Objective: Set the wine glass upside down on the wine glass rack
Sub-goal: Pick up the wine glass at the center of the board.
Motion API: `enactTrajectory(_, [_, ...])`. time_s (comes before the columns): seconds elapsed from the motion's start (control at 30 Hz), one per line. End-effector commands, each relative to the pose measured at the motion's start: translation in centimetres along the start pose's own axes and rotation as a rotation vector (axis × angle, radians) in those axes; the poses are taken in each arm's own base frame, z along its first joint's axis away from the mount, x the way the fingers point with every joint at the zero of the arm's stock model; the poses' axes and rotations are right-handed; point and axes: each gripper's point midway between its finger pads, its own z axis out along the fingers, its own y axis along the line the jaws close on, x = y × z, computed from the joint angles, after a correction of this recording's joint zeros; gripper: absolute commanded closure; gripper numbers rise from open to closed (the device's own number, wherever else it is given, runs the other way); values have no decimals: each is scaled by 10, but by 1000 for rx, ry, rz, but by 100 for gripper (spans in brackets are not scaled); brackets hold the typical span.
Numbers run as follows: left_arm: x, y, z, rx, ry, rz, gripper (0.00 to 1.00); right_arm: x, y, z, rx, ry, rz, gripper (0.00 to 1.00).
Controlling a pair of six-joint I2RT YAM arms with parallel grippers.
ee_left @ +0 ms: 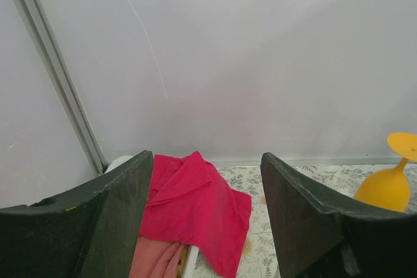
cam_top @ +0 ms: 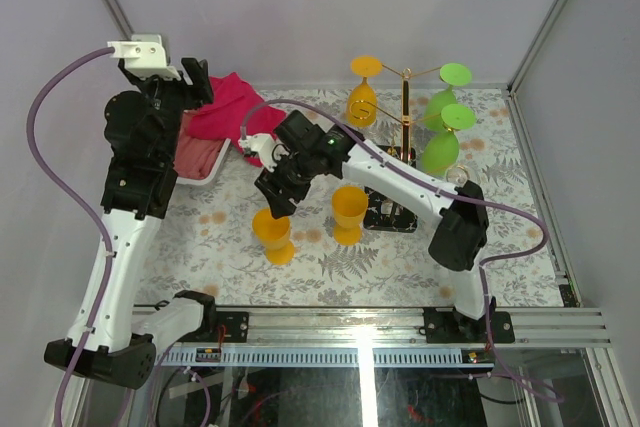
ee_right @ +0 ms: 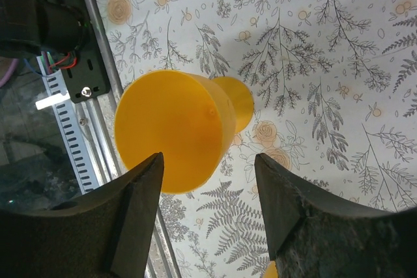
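Starting overhead: the right claw [cam_top: 272, 197] hangs spread and empty right above an upright orange wine glass [cam_top: 272, 234] on the flowered desk [cam_top: 230, 267]. Just to that claw's right stands a second orange glass [cam_top: 349, 212], also upright. Beyond it is the wine glass rack [cam_top: 405, 117], its black base partly covered by the right arm. Foot-up on the rack hang one orange glass [cam_top: 363, 99] and two green glasses [cam_top: 440, 147]. Well behind that claw, the left claw [cam_top: 198, 79] is raised beside a pink cloth [cam_top: 225, 107] that spills over a white tray [cam_top: 205, 165]. Its jaws are hard to read from up here.

Over to the left wrist, and this settles it. The left claw [ee_left: 205, 226] is released, fingers wide, nothing between them. The pink cloth lies below and ahead. Off to the claw's right the hung orange glass shows again, cut off by the frame edge.

Now the right wrist. The right claw [ee_right: 208, 219] is released too. The wine glass sits beneath and ahead of it, mouth toward the camera, foot peeking out behind. One fingertip [ee_right: 146, 180] overlaps the rim, and I cannot tell if they touch. A metal rail [ee_right: 71, 76] with wires runs alongside, detail the overhead view blurs.
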Motion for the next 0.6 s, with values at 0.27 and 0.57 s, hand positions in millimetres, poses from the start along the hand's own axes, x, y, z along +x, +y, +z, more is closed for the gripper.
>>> enactTrajectory(0.27, [-17, -1, -8, 23, -30, 0, 33, -7, -8, 23, 87, -7, -54, 43])
enactTrajectory(0.57, [-19, -2, -8, 27, -37, 5, 33, -8, -16, 17, 153, -6, -52, 88])
